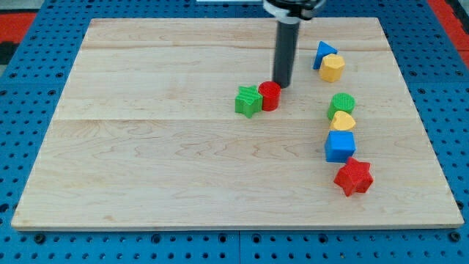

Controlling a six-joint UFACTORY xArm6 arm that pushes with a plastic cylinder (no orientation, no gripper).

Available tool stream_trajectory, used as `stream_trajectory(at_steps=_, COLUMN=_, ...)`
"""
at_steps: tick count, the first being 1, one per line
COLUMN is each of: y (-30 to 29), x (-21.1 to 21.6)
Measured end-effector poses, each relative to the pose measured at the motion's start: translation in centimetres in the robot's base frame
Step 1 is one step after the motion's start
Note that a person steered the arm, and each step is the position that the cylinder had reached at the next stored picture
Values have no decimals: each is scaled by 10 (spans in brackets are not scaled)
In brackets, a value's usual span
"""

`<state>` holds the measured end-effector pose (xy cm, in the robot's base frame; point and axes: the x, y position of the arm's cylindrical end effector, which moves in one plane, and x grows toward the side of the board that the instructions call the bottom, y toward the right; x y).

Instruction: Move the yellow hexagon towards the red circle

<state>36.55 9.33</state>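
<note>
I count eight blocks on the wooden board, and I sort them by colour, taking the red circle as my mark.

Two are red: that circle and a red star far to its lower right.

Two are green: a green star touching the circle's left side, and a green circle to its right.

Two are yellow: a yellow hexagon up to its right, and a yellow rounded block.

Two are blue: a blue triangle and a blue cube.

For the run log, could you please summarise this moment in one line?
my tip beside red circle | yellow hexagon untouched, against blue triangle | green star touching circle
</note>
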Motion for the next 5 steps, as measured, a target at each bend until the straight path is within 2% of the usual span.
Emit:
stream_trajectory(at_steps=2, y=122, x=-4)
stream_trajectory(at_steps=3, y=132, x=-33)
stream_trajectory(at_steps=5, y=64, x=-52)
